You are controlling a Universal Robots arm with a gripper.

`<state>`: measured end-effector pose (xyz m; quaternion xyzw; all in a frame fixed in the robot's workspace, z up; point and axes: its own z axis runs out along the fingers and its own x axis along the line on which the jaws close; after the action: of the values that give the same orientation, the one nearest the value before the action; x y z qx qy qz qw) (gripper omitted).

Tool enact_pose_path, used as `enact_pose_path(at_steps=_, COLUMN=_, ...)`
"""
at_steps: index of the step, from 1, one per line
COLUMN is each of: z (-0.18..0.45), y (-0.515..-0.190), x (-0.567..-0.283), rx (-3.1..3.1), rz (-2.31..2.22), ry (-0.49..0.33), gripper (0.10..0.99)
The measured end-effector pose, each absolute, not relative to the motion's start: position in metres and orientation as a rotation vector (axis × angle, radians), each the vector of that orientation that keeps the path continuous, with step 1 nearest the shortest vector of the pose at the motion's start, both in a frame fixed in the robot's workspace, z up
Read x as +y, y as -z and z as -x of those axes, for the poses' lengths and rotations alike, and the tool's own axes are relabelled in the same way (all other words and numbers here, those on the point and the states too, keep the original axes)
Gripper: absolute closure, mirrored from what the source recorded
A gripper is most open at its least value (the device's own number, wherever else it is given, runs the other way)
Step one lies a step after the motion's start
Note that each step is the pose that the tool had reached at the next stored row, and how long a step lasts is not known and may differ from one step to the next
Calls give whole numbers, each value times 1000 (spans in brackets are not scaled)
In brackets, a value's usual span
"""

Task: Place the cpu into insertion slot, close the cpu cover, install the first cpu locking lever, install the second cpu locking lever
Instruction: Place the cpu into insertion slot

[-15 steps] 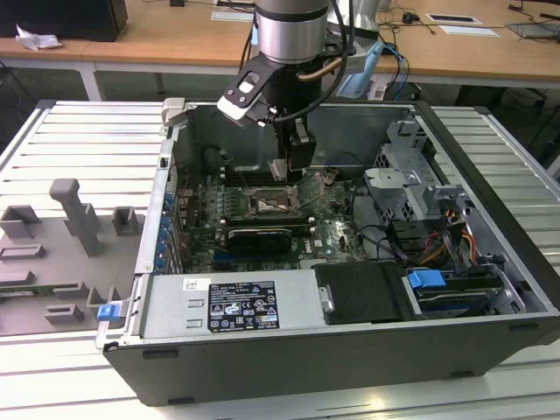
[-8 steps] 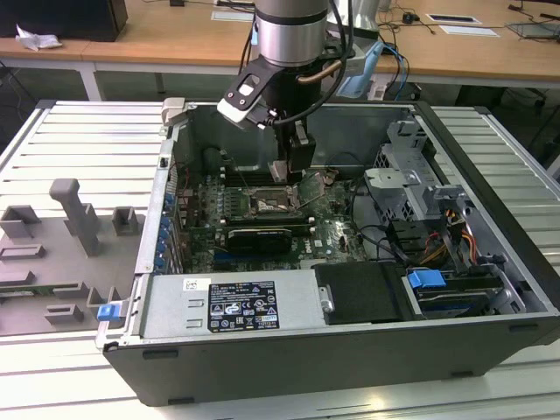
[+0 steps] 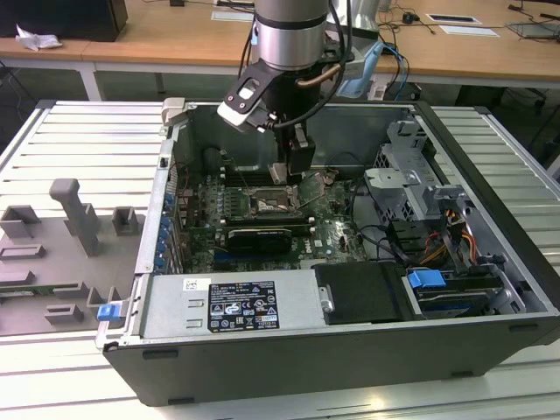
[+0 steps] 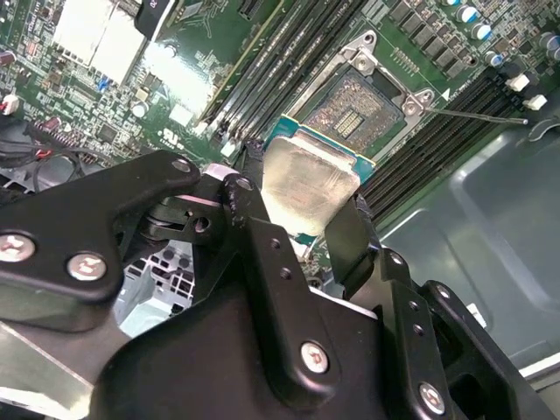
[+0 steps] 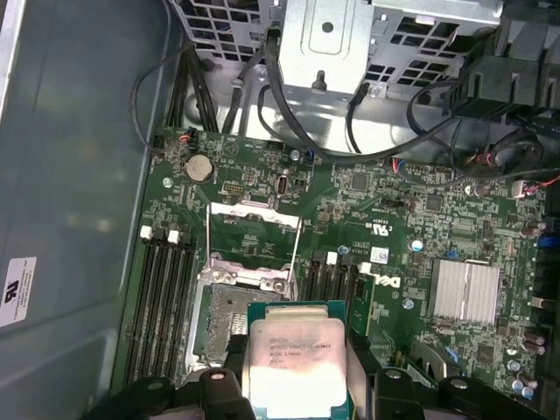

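My gripper (image 4: 302,194) is shut on the cpu (image 4: 308,179), a flat square chip with a pale metal top and a green edge. Its black fingers (image 4: 254,214) clamp two opposite sides. The cpu (image 5: 293,357) hangs above the board, partly over one edge of the insertion slot (image 5: 220,319), whose dark socket lies uncovered. The cpu cover (image 5: 254,238), a silver frame plate, stands swung open beyond the socket. A thin metal lever (image 4: 477,114) sticks out from the socket corner. In the exterior view the gripper (image 3: 291,171) hovers just above the insertion slot (image 3: 271,206) inside the open case.
Long black memory slots (image 5: 162,302) flank the socket on both sides. A black expansion card (image 3: 255,236) lies toward the case front, a silver heat sink (image 5: 465,291) sits nearby, and a drive cage (image 3: 407,175) with cables stands at the exterior view's right. Grey fixtures (image 3: 74,219) stand outside.
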<state>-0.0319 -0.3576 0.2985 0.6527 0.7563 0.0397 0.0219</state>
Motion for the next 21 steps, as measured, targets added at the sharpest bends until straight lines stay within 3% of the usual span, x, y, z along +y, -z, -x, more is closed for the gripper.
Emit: enact_pose_path(at_steps=21, z=36, y=-282, x=-356, rx=2265, rz=-2106, ry=-120, gripper=557)
